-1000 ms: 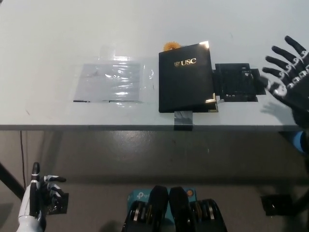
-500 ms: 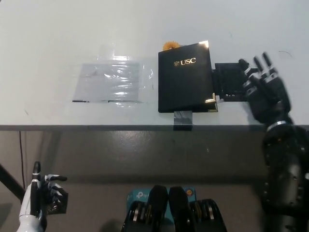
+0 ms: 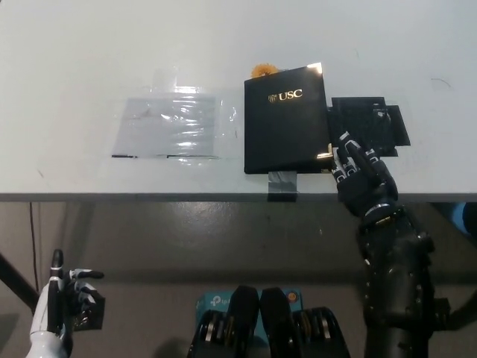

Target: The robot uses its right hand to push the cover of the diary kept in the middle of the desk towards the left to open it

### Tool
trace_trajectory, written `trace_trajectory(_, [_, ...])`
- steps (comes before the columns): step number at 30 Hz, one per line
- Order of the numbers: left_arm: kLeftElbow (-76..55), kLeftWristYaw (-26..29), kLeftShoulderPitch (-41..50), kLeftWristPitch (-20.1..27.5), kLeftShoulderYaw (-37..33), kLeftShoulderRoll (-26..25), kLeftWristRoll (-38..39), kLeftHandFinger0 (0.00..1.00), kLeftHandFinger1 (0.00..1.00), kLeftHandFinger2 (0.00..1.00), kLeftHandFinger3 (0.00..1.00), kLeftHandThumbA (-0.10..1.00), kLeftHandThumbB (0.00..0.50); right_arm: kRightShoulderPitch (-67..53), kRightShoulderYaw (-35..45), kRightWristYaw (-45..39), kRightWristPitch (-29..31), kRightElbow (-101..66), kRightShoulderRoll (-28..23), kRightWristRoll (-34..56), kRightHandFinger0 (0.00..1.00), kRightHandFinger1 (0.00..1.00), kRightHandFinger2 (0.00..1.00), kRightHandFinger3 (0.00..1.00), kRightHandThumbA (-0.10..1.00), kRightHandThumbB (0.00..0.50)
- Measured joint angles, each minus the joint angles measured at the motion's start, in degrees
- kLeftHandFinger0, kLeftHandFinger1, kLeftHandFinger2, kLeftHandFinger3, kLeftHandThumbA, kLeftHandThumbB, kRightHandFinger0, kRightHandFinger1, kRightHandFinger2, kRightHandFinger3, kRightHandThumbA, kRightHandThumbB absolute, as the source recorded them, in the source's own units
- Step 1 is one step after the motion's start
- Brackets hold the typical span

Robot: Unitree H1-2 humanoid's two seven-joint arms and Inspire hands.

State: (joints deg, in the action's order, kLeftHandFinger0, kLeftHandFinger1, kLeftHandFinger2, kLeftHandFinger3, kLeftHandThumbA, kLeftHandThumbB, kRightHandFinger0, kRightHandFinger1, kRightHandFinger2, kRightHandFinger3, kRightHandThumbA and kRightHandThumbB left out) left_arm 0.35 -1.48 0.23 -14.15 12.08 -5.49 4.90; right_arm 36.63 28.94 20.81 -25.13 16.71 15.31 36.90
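Resting low at the bottom left, well under the desk edge: white left hand [image 3: 65, 300], fingers curled in a bit, holding nothing that can be seen.

Up on the pale desk [image 3: 89, 52], toward the left of the middle: a flat clear plastic sheet [image 3: 170, 127], shiny and crinkled, stuck down flat.

Next to it, near the middle of the desk and close to the front edge: black diary [image 3: 287, 119], closed, cover lying flat, gold letters "USC" near the top, gold corners showing. Turned a little, not quite straight. Peeking out behind its top edge: a small orange thing [image 3: 262, 71], too hidden to name. Under its bottom edge: a strip of grey tape [image 3: 282, 182] hanging over the front of the desk.

Just right of the diary: a flat black mat [image 3: 367, 123], partly tucked beside the cover.

Reaching up from the bottom right: black right hand [image 3: 359, 173], fingers mostly straight and a little spread, holding nothing. Fingertips [image 3: 343, 146] at the lower right corner of the diary, by the gold corner, touching or nearly touching the edge; hard to say which.
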Motion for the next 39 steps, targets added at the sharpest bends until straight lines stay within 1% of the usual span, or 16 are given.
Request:
trace_trajectory(4, [0.00, 0.00, 0.00, 0.00, -0.01, 0.06, 0.08, 0.13, 0.17, 0.20, 0.37, 1.00, 0.465, -0.02, -0.21, -0.07, 1.25, 1.20, 0.90, -0.06, 1.00, 1.00, 1.00, 1.00, 1.00, 0.063])
trace_trajectory(5, [0.00, 0.00, 0.00, 0.00, -0.01, 0.06, 0.08, 0.15, 0.20, 0.23, 0.39, 1.00, 0.473, -0.03, -0.25, -0.09, 1.53, 1.42, 1.03, -0.08, 1.00, 1.00, 1.00, 1.00, 1.00, 0.069])
trace_trajectory(7, [0.00, -0.01, 0.02, 0.03, -0.04, 0.11, 0.13, 0.16, 0.20, 0.23, 0.39, 1.00, 0.467, -0.38, -0.72, -0.22, 2.64, 1.60, 1.43, -0.18, 1.00, 1.00, 1.00, 1.00, 1.00, 0.068])
trace_trajectory(10, [0.00, -0.01, 0.02, 0.02, -0.12, 0.12, 0.09, 0.13, 0.18, 0.23, 0.39, 1.00, 0.461, -0.90, -1.66, -0.53, 3.99, 1.93, 1.85, -0.38, 1.00, 1.00, 1.00, 1.00, 1.00, 0.071])
trace_trajectory(12, [-0.01, -0.01, 0.03, -0.01, -0.23, 0.14, 0.09, 0.18, 0.22, 0.25, 0.41, 1.00, 0.450, -1.16, -2.37, -0.71, 4.78, 2.21, 2.34, -0.37, 1.00, 1.00, 1.00, 1.00, 1.00, 0.063])
trace_trajectory(17, [-0.01, 0.00, 0.02, -0.08, -0.33, 0.47, 0.11, 0.18, 0.21, 0.24, 0.40, 1.00, 0.460, -1.20, -3.58, -1.30, 5.73, 3.19, 2.87, -0.37, 1.00, 1.00, 1.00, 1.00, 1.00, 0.073])
trace_trajectory(18, [-0.01, 0.00, 0.02, -0.10, -0.42, 0.62, 0.09, 0.17, 0.20, 0.22, 0.41, 1.00, 0.431, -1.20, -4.04, -1.35, 6.10, 3.49, 2.91, -0.40, 1.00, 1.00, 1.00, 1.00, 1.00, 0.068])
trace_trajectory(21, [-0.01, -0.01, 0.02, -0.06, -1.06, 0.72, -0.03, 0.17, 0.22, 0.23, 0.40, 1.00, 0.440, -1.17, -5.92, -1.34, 6.77, 4.29, 3.13, -0.77, 1.00, 1.00, 1.00, 1.00, 1.00, 0.077])
trace_trajectory(22, [-0.01, 0.00, 0.02, -0.06, -1.28, 0.80, -0.06, 0.22, 0.25, 0.24, 0.40, 1.00, 0.446, -1.04, -6.79, -1.33, 7.06, 4.71, 3.24, -0.95, 0.96, 1.00, 1.00, 1.00, 1.00, 0.067])
trace_trajectory(25, [-0.01, 0.00, 0.01, -0.13, -2.01, 0.94, -0.12, 0.24, 0.25, 0.23, 0.39, 1.00, 0.437, -0.24, -8.83, -1.08, 7.58, 6.19, 3.45, -1.86, 0.91, 1.00, 1.00, 1.00, 1.00, 0.063])
trace_trajectory(28, [-0.01, 0.00, -0.01, -0.20, -2.40, 0.93, -0.17, 0.22, 0.24, 0.23, 0.38, 1.00, 0.433, 1.43, -9.58, -0.67, 8.11, 8.31, 3.63, -2.62, 0.91, 1.00, 1.00, 1.00, 1.00, 0.070])
trace_trajectory(29, [-0.01, 0.00, -0.02, -0.20, -2.50, 0.93, -0.20, 0.22, 0.24, 0.24, 0.39, 1.00, 0.440, 2.03, -9.79, -0.49, 8.29, 8.84, 3.72, -2.82, 0.92, 1.00, 0.99, 1.00, 1.00, 0.057])
trace_trajectory(31, [0.00, -0.01, -0.02, -0.24, -2.71, 0.93, -0.25, 0.22, 0.24, 0.25, 0.39, 1.00, 0.434, 2.95, -10.21, -0.24, 8.41, 9.81, 3.88, -3.15, 0.93, 1.00, 1.00, 1.00, 1.00, 0.057])
trace_trajectory(37, [0.01, -0.01, -0.17, -0.49, -2.89, 0.91, -0.29, 0.21, 0.22, 0.23, 0.37, 1.00, 0.426, 4.94, -12.32, 0.02, 8.66, 11.74, 3.65, -5.59, 0.88, 0.98, 0.98, 1.00, 1.00, 0.045])
trace_trajectory(38, [0.01, -0.01, -0.31, -0.57, -2.94, 0.91, -0.30, 0.19, 0.22, 0.22, 0.36, 1.00, 0.394, 5.16, -12.78, 0.05, 8.69, 11.85, 3.62, -6.27, 0.87, 1.00, 1.00, 1.00, 1.00, 0.113])
trace_trajectory(39, [0.01, -0.01, -0.39, -0.61, -2.98, 0.90, -0.33, 0.18, 0.22, 0.23, 0.36, 1.00, 0.398, 5.30, -14.07, -0.02, 8.77, 12.24, 3.21, -7.26, 0.89, 1.00, 1.00, 1.00, 0.97, 0.132])
